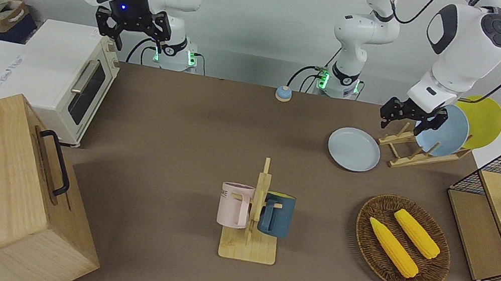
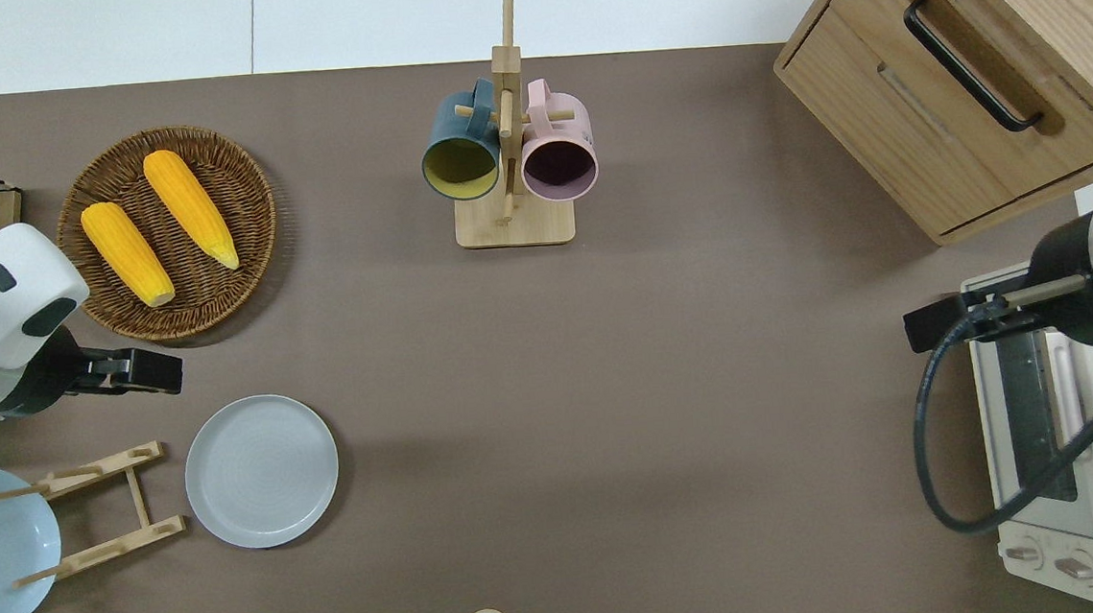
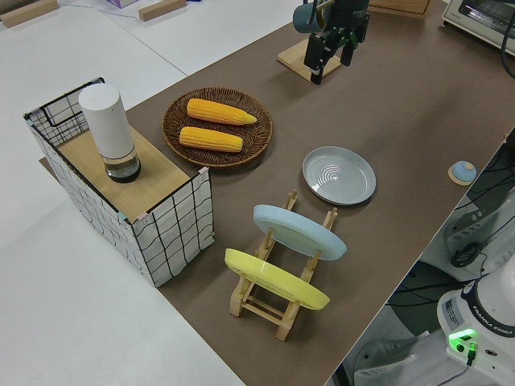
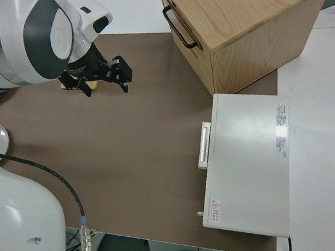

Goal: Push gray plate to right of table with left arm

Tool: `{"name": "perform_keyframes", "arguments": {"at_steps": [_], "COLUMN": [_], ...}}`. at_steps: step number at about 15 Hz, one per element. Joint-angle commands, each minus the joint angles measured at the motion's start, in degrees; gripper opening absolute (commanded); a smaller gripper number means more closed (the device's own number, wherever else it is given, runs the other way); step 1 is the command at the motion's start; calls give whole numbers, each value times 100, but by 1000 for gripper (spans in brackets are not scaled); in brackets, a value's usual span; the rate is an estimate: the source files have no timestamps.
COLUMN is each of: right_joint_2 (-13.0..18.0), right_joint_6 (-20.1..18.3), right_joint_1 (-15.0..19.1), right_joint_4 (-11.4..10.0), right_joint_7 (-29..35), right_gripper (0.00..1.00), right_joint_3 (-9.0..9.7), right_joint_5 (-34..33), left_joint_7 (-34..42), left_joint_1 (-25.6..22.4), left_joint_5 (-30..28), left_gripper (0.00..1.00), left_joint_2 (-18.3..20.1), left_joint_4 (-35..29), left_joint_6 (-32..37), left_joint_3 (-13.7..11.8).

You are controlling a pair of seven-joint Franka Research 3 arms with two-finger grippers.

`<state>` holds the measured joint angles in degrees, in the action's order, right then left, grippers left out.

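Brown table (image 2: 610, 389) is carrying the gray plate (image 2: 261, 470), lying flat just beside the wooden rack (image 2: 99, 511), toward the left arm's end. The left gripper (image 2: 142, 371), fingers spread, is hovering near the plate's rim; pushing carelessly, it is risking to knock the rack. The right arm is parked.

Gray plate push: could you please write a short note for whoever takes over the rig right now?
Left hand: open, empty, in the air over bare table between the basket and the gray plate, not touching it.
Right arm: parked, hand open.
Gray plate: flat on the table beside the plate rack, at the left arm's end.
Done: nothing visible yet.
Left: lower the hand beside the plate and push it toward the right arm's end.
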<state>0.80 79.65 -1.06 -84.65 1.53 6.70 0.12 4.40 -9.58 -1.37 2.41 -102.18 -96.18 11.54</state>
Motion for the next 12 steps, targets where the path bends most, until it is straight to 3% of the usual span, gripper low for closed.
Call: {"name": "perform_keyframes", "arguments": {"at_steps": [1,12], "right_joint_2": [17,17], "right_joint_6": [-99,-90], "right_joint_1": [115,115], "right_joint_4": [45,45], "right_joint_7": [14,14], "right_gripper": [983,983], "right_joint_3": [77,77], "right_joint_5": [23,23], "left_joint_7": [9,-10], "left_joint_1": [-27,-53], "left_joint_5": [-47,-48], "left_gripper": [1000,1000], "left_joint_2": [15,5], "left_joint_4": [14,5], "left_joint_6": [264,319], "left_joint_3": [-3,-11]}}
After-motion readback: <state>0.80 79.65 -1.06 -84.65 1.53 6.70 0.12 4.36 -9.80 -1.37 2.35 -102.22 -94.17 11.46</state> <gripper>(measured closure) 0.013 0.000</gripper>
